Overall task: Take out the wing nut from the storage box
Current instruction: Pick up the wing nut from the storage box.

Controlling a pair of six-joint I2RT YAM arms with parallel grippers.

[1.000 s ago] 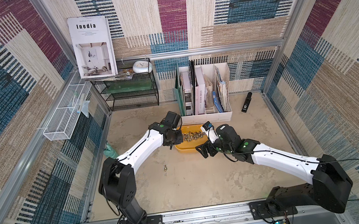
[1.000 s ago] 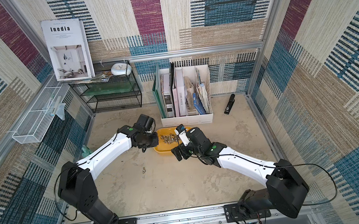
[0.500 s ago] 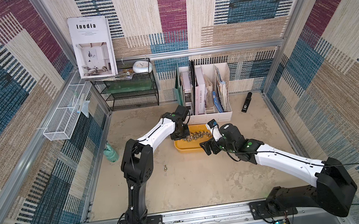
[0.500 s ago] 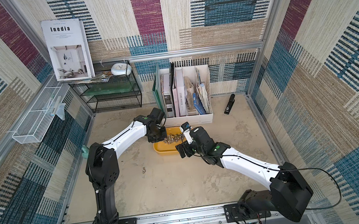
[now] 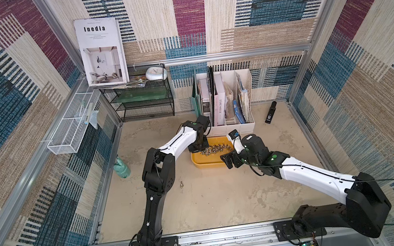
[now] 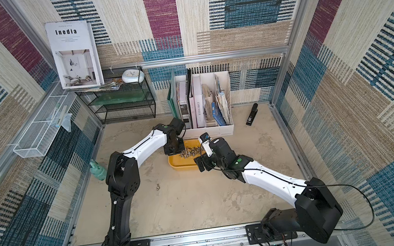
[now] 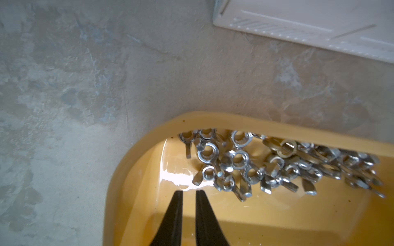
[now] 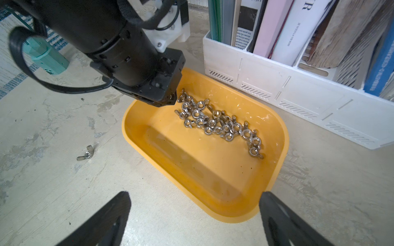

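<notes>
The storage box (image 5: 205,164) (image 6: 183,166) is a shallow yellow tub in front of the file holder. A heap of silver wing nuts (image 5: 215,149) (image 8: 217,125) (image 7: 245,164) lies along its far side. My left gripper (image 5: 197,149) (image 7: 188,191) points down into the box's far left corner, just beside the heap. Its jaws are almost together, with only a narrow slit and nothing between them. My right gripper (image 5: 228,159) (image 8: 195,193) stands wide open at the box's near right corner, empty. One loose wing nut (image 5: 181,184) (image 8: 85,153) lies on the table left of the box.
The white file holder (image 5: 228,125) with books stands right behind the box. A teal bottle (image 5: 121,166) is at the left wall. A black stapler (image 5: 271,115) lies at the back right. A black wire shelf (image 5: 144,101) and a white mesh basket (image 5: 72,131) are at the back left.
My left gripper has come down into the box's far left corner. The right gripper has drifted slightly to the right.
</notes>
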